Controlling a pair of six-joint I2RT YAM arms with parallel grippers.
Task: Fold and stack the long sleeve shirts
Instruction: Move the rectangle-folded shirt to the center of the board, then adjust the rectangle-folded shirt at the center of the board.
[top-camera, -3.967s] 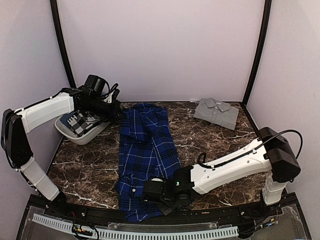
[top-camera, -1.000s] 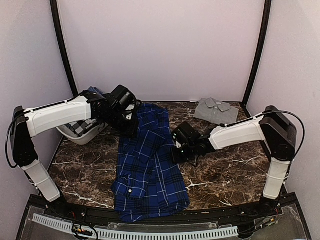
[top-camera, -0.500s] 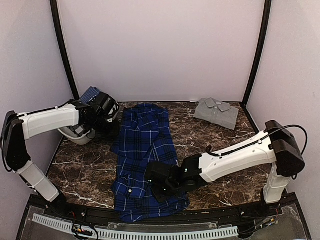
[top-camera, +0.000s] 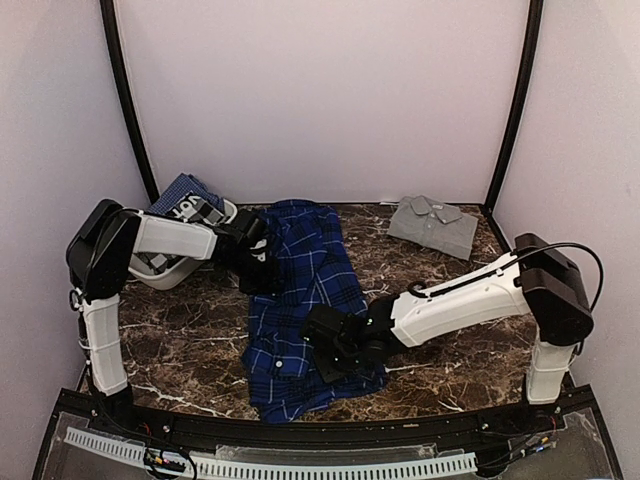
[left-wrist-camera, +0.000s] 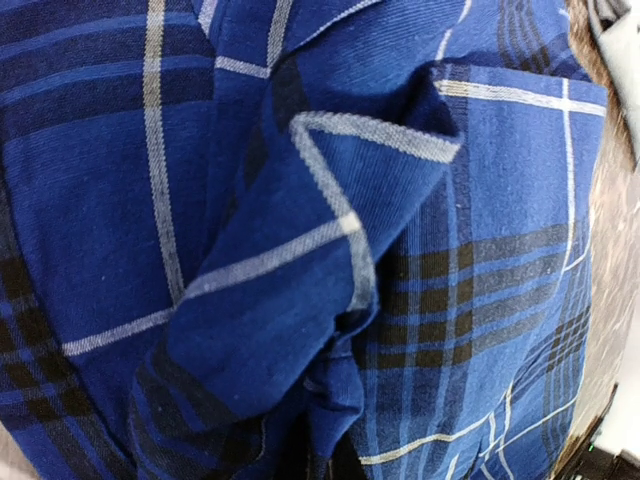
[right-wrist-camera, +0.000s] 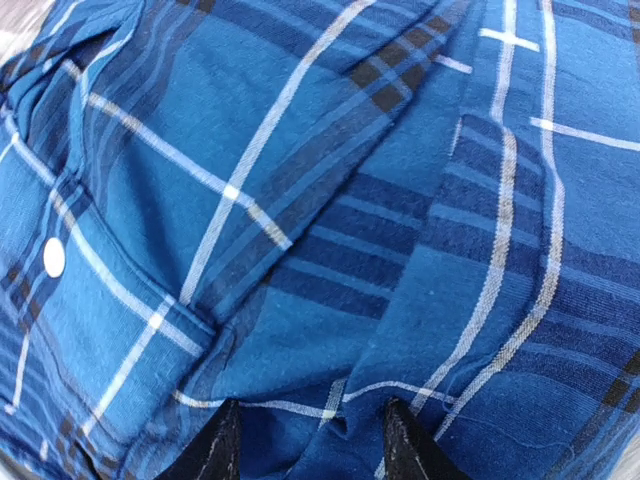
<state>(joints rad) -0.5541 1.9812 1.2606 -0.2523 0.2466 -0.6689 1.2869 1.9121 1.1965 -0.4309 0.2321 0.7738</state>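
The plaid shirt (top-camera: 310, 285) lies spread lengthwise at the centre of the marble bench (top-camera: 180, 340), collar end toward the far wall and hem toward the near edge, with its surface rumpled and partly doubled over. The grey shirt (top-camera: 432, 225) sits folded at the far right corner of the bench, collar up, well apart from the plaid shirt. The left end effector (top-camera: 262, 265) rests on the upper left edge of the plaid shirt and is clenched. In the left wrist view a raised fold of the blue checked cloth runs down into the point where the fingers meet, so it is grasping the plaid shirt. The right end effector (top-camera: 335, 350) is positioned over the lower right portion of the same shirt. In the right wrist view its two dark fingers (right-wrist-camera: 215, 445) stand apart with flat cloth between them, so it is released and holds nothing. A white button (right-wrist-camera: 54, 257) shows on the cloth at the left of that view. A pale basin (top-camera: 150, 272) stands at the far left of the bench, with a dark checked cloth (top-camera: 180, 195) draped over its far rim.
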